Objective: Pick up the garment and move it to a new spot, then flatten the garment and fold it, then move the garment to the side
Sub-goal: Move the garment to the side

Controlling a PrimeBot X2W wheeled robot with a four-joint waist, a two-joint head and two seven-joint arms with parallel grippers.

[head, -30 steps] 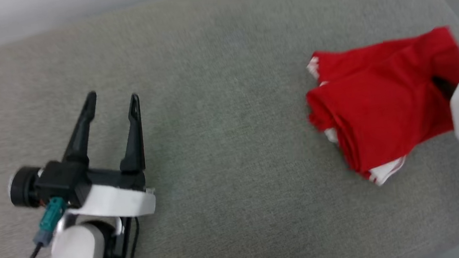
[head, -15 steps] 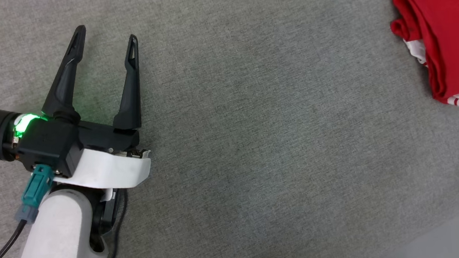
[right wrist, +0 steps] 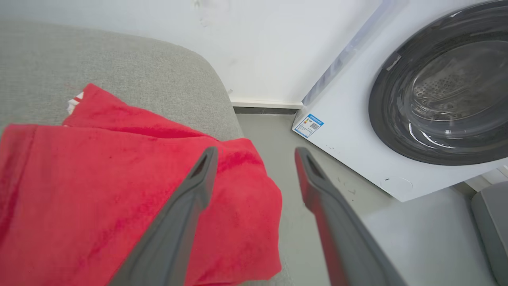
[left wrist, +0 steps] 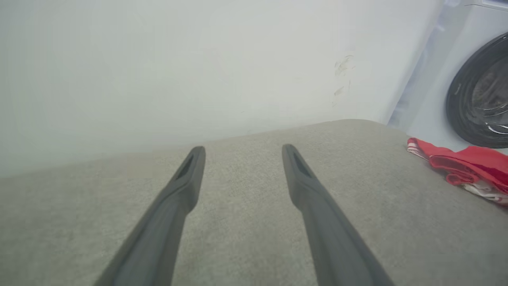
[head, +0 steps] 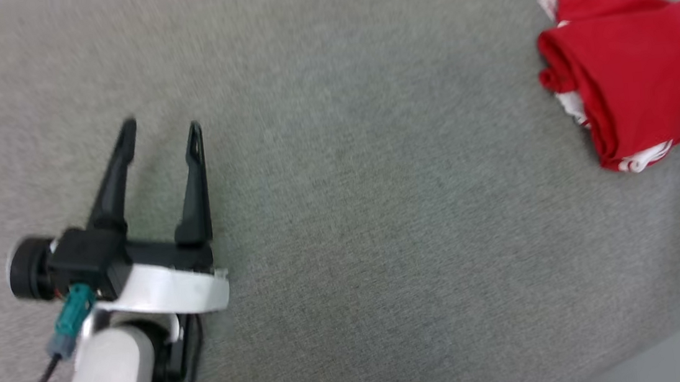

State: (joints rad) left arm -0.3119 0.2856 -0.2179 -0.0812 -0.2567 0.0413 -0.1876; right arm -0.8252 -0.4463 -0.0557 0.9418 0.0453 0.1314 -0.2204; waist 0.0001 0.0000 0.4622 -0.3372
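Across the wide grey cushion [head: 382, 243] that serves as the work surface, most of the fabric lies bare. Off its right end stands a white washing machine [right wrist: 353, 135] with a dark round door. The garment [head: 634, 69] lies as a compact folded bundle at the far right edge of the cushion, near the corner next to the machine, red outside with white striped trim showing at its ends. The right gripper [right wrist: 256, 153] hangs over the bundle's outer edge with its fingers spread and nothing between them, one finger above the red cloth and the other above the floor; whether it touches the cloth cannot be told. The left gripper [head: 162, 126] sits well apart on the left, fingers likewise spread and empty. Judging by this, the last step, setting the folded garment aside, looks all but done. The next move calls for drawing the right arm up and away cleanly, so no finger catches a layer and spoils the fold.
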